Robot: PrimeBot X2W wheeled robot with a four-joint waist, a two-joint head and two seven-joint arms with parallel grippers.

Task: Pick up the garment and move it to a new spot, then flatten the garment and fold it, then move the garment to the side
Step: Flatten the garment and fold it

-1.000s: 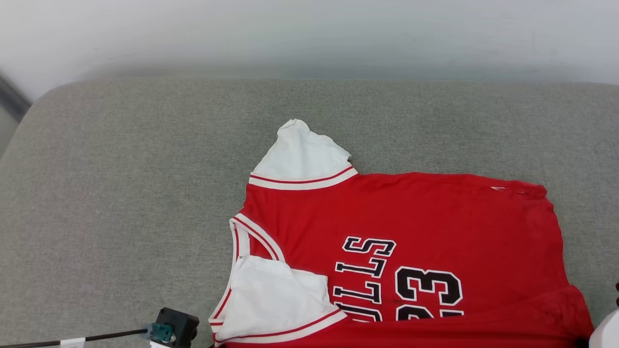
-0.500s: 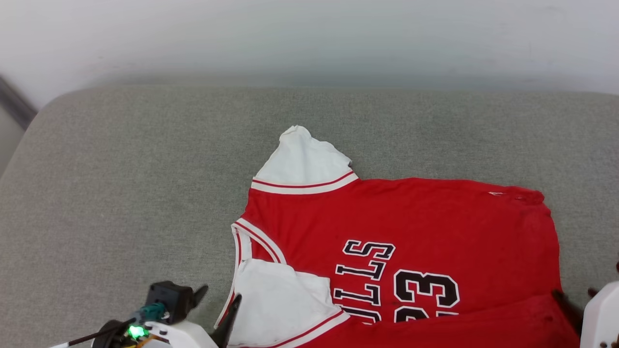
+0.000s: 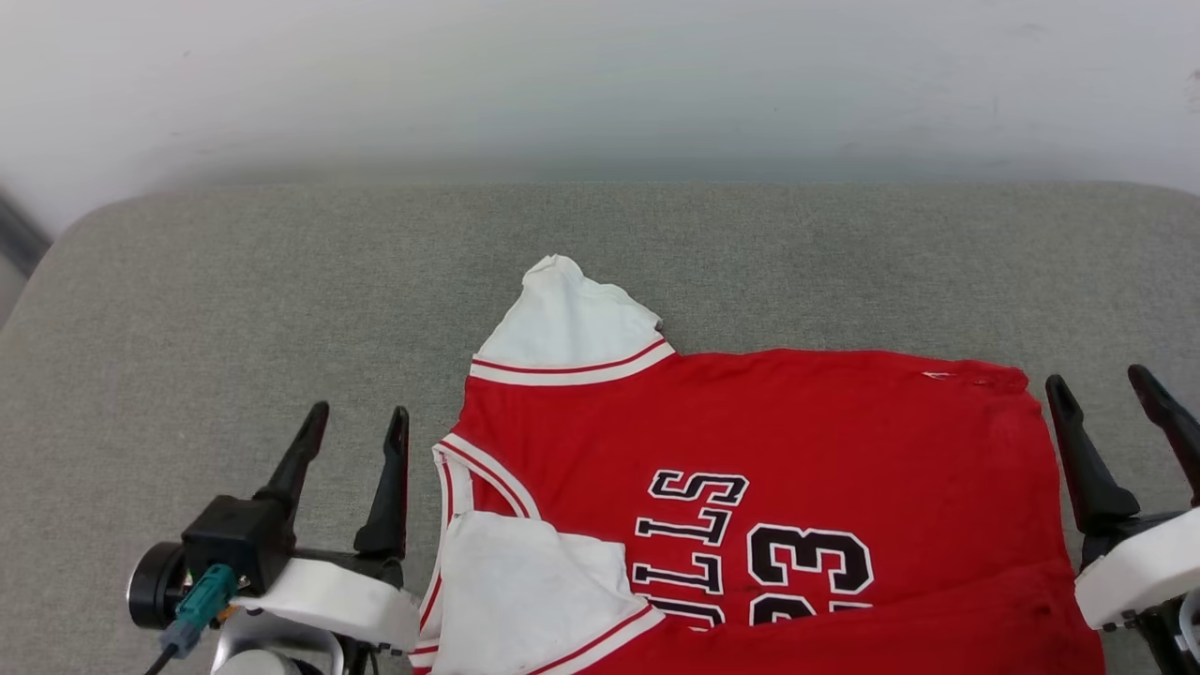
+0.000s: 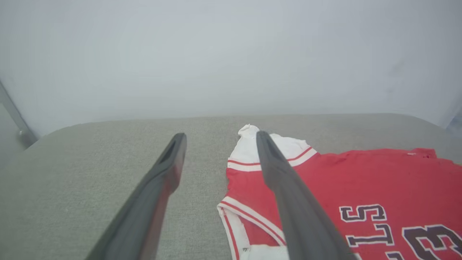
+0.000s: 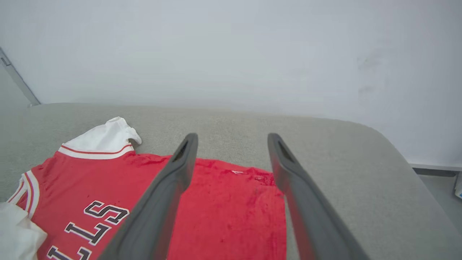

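Observation:
The garment [image 3: 797, 422], a red jersey with white sleeves, lies on the grey cushion with its collar to the left. Its near edge is folded over, so one white sleeve [image 3: 534, 581] rests on the collar; the other sleeve [image 3: 567, 323] points away from me. My left gripper [image 3: 359, 417] stands open just left of the collar, nothing between its fingers. My right gripper [image 3: 1097, 380] stands open just right of the hem, also empty. The left wrist view has the left gripper [image 4: 220, 136] over the collar side of the garment [image 4: 361, 180]. The right gripper [image 5: 232, 137] hangs above the garment's hem corner [image 5: 223, 202].
The grey upholstered cushion [image 3: 234, 281] runs wide to the left and behind the jersey. A white wall [image 3: 600, 75] rises right behind it. The cushion's rounded right edge [image 5: 397, 151] drops to a grey floor [image 5: 440, 191].
Both grippers have opened, let go of the garment's folded near edge and risen into the head view. The camera has shifted a little; the jersey stays folded where it lay.

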